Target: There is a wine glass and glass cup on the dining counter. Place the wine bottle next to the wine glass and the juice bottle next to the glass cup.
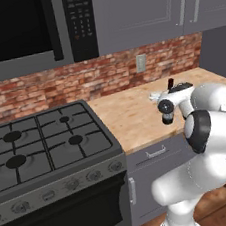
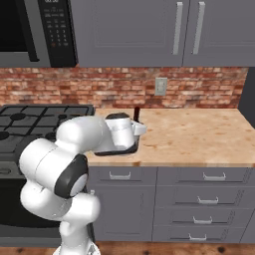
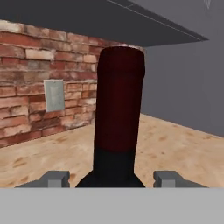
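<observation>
Nearest in the hand view: gripper (image 3: 112,179) with its two grey fingertips (image 3: 56,178) low at either side of the wine bottle (image 3: 119,113), jaws apart with a gap on each side of the dark shoulder, not pressing on the glass; open, and the bottle is not gripped. Dark red cap rising upright right ahead, black neck below it. Beyond the bottle, light wood counter (image 3: 183,153) running back to a brick wall (image 3: 26,78) with a pale outlet plate (image 3: 54,95), grey cabinet underside overhead.

From the left base view: white arm reaching forward over the counter (image 1: 131,117), hand (image 1: 170,102) low above the wood, red cap of the bottle (image 1: 170,83) poking up just behind it. Black gas stove (image 1: 43,144) to the left, microwave (image 1: 23,26) above.

From the right base view: bottle top (image 2: 137,113) standing just behind the wrist, near the counter's left end beside the stove; drawers (image 2: 199,199) below, upper cabinets (image 2: 189,30) beyond.
</observation>
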Available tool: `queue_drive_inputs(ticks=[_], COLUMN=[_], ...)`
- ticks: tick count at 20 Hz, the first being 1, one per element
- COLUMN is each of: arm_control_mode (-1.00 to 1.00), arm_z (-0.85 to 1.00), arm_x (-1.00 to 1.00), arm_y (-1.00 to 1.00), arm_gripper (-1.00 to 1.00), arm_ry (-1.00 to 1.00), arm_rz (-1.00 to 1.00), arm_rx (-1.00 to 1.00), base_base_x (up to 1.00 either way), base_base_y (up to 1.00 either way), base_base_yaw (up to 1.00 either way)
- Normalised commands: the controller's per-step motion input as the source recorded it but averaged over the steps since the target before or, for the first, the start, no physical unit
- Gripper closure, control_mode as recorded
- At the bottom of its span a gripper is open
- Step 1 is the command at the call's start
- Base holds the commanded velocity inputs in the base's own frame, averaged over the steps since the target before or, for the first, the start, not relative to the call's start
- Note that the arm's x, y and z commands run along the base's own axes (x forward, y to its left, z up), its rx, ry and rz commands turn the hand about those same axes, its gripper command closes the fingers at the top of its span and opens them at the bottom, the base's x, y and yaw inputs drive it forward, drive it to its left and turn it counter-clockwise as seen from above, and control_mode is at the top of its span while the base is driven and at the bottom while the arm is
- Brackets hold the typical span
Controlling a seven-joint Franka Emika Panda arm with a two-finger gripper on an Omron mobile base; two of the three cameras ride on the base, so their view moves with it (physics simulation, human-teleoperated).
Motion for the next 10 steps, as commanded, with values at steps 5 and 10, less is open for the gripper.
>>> queue_drive_inputs(ticks=[5, 10], arm_control_mode=[-1.0, -1.0], arm_z=[0.43, 0.28], arm_x=[-0.44, -0.46], arm_y=[0.14, 0.26], arm_gripper=[1.0, 1.0], arm_ry=[-0.06, 0.0], arm_rz=[0.0, -0.07], arm_rx=[0.0, 0.0], base_base_x=[0.0, 0.0], base_base_y=[0.0, 0.0], base_base_yaw=[0.0, 0.0])
